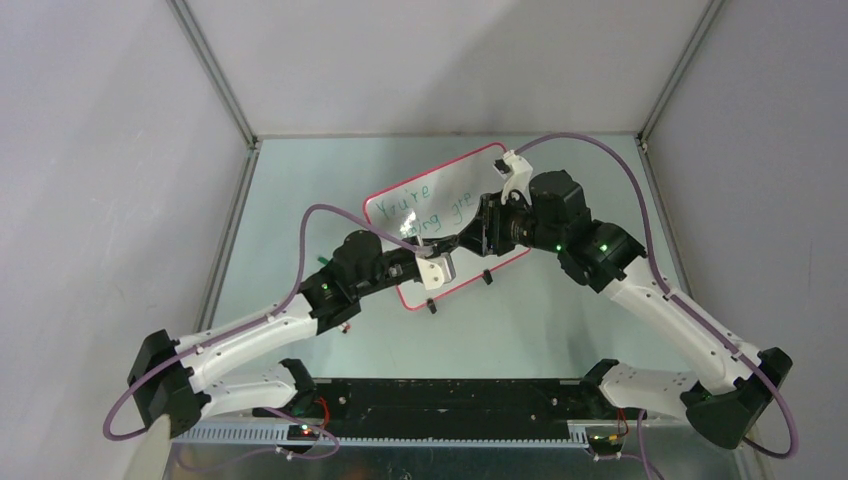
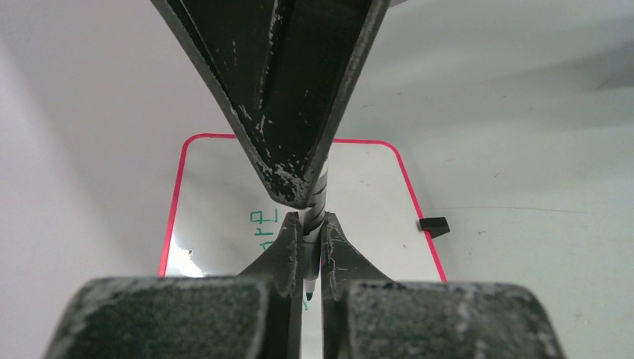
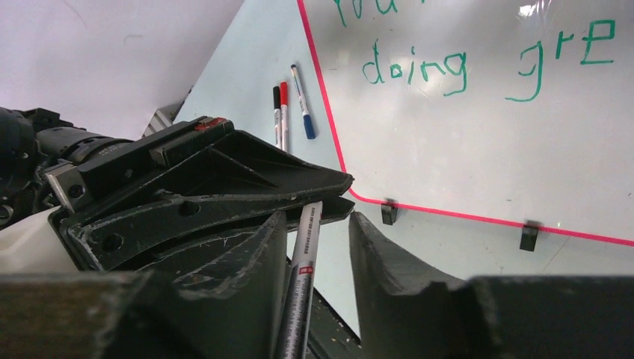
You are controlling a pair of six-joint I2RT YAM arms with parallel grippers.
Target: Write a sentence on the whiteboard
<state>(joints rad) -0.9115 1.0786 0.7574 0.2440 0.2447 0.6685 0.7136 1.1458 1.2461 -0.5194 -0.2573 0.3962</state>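
Observation:
The whiteboard (image 1: 470, 185) lies tilted on the table, red-rimmed, with green writing "You're doing gre"; it also shows in the left wrist view (image 2: 366, 187) and the right wrist view (image 3: 478, 142). Both grippers meet over its near edge. My left gripper (image 1: 445, 244) is shut on a green-tipped marker (image 2: 320, 196), its jaws (image 2: 310, 224) pinching the barrel near the tip. My right gripper (image 1: 472, 236) straddles the same marker (image 3: 303, 277). Its fingers (image 3: 318, 221) stand apart, and the barrel rests against the left finger (image 3: 254, 277) with a gap to the other.
Black, red and blue markers (image 3: 284, 112) lie side by side on the table beside the board's left edge. Two black clip feet (image 3: 388, 212) (image 3: 528, 236) sit on the board's near rim. Grey enclosure walls surround the table (image 1: 300, 180).

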